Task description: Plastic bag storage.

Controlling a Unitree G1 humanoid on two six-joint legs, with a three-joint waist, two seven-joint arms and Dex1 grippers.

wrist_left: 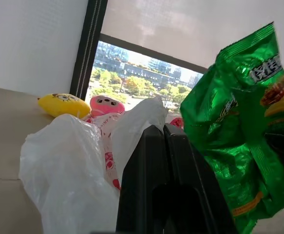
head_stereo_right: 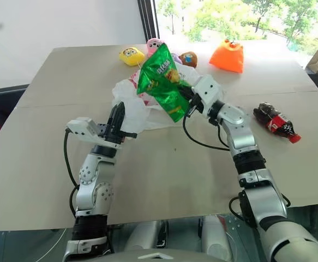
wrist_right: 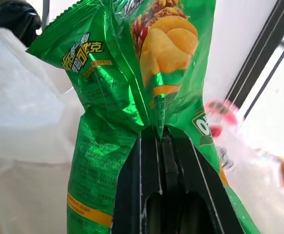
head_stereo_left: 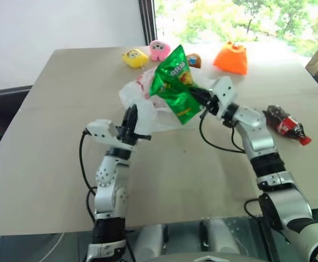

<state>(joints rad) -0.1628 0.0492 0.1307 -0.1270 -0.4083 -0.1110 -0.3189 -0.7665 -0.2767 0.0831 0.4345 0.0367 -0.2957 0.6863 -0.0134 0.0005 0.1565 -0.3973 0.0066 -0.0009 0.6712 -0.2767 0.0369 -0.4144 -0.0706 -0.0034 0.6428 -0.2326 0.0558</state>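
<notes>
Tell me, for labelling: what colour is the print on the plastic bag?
Red, on translucent white plastic bag; clearest in the left wrist view.

Bright window [head_stereo_left: 240,16] backlight, overexposed glare.

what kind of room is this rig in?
Likely an upper-floor lab or office test space, not a home: a bare board table by a large window over trees and city buildings, with plush toys laid out like test props.
</notes>
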